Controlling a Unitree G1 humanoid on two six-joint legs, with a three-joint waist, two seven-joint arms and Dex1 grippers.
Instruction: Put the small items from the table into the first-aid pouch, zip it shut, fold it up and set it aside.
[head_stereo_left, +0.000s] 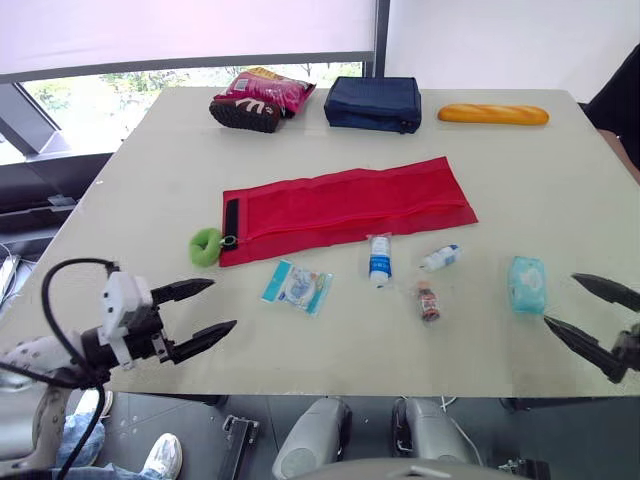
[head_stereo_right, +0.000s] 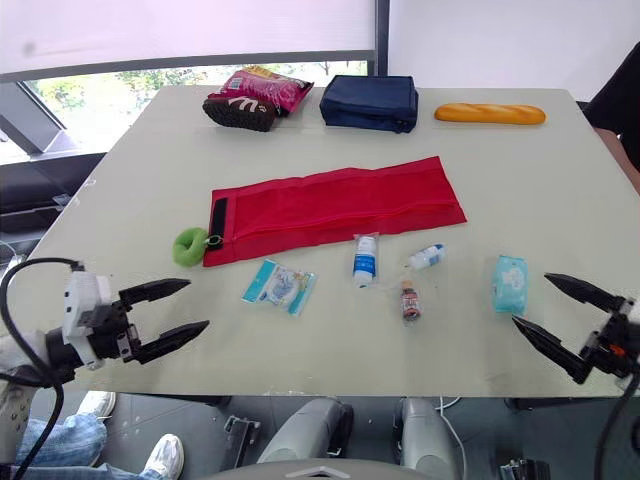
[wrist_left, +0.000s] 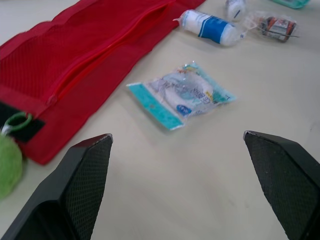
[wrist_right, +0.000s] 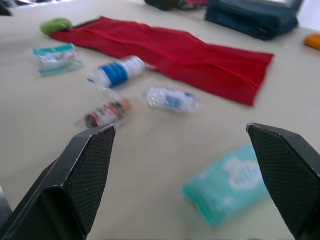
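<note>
Five small items (head_stereo_left: 379, 258) to pack, loose between red pouch (head_stereo_left: 350, 208) and near tabletop (head_stereo_left: 330, 350) edge. Likely light, crinkly, slippery: pinch sachet (head_stereo_left: 297, 286) by its sealed edge. Start with left gripper (head_stereo_left: 223, 303) and right gripper (head_stereo_left: 560, 299) spread wide, empty.

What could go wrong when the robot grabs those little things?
The flat packet hugs the table, so the open left gripper might just push it. The tube and small bottle lie on their sides and could roll if bumped. The red pouch lies flat, so items may miss its slot.
</note>
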